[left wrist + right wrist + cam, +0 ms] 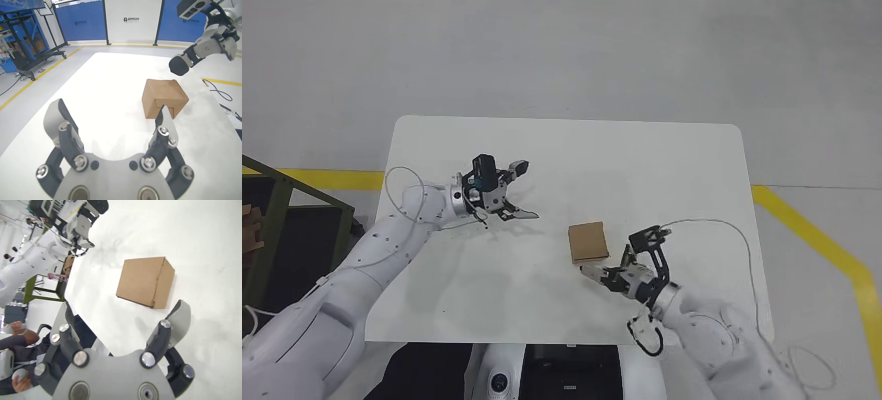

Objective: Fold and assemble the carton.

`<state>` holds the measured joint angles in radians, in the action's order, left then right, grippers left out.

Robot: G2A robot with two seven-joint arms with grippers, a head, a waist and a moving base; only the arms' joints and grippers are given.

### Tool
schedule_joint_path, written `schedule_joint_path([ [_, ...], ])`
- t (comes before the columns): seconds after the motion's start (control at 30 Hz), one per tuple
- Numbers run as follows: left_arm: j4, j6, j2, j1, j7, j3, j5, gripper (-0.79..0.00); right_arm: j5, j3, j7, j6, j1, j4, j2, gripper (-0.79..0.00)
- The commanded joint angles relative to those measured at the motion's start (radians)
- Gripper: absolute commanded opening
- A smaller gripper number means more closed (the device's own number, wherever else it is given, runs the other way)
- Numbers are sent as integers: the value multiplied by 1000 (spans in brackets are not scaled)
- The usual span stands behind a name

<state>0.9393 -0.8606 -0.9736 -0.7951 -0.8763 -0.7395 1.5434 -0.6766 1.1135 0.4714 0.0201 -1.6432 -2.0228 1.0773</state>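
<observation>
A small brown carton (pixel 589 241) stands closed, as a box, on the white table (pixel 642 160), a little right of its middle. My left gripper (pixel 526 190) hovers to its left, open and empty, pointing past the carton (pixel 164 94); the left gripper (pixel 112 108) has bare table between its fingers. My right gripper (pixel 604 266) sits just in front of the carton near the table's front edge, open and holding nothing. In the right wrist view the carton (pixel 145 281) lies just beyond the right gripper (pixel 123 306), apart from both fingers.
A green metal frame (pixel 264 205) stands on the floor off the table's left edge. Yellow tape (pixel 812 235) marks the floor at the right. A thin black cable (pixel 223 93) lies near the table's right side. Bare table surrounds the carton.
</observation>
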Motion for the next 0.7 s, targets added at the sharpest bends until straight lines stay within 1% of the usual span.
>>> schedule_joint_path([
  [0.0, 12, 6, 5, -11, 2, -13, -4, 0, -67, -25, -17, -48, 2, -11, 4, 0],
  [0.2, 14, 6, 6, -13, 2, -15, -6, 0, -248, -102, -35, -169, 23, -24, 16, 0],
  [0.3, 14, 6, 6, -13, 2, -15, -6, 0, -313, -149, -28, -225, 48, -14, 26, 0],
  [0.4, 14, 6, 6, -13, 2, -15, -6, 0, -366, -193, -12, -280, 75, -4, 38, 0],
  [0.53, 14, 6, 6, -13, 2, -15, -6, 0, -427, -249, 41, -349, 116, 22, 55, 0],
  [0.67, 14, 6, 6, -13, 2, -15, -6, 0, -464, -287, 68, -380, 146, 36, 69, 0],
])
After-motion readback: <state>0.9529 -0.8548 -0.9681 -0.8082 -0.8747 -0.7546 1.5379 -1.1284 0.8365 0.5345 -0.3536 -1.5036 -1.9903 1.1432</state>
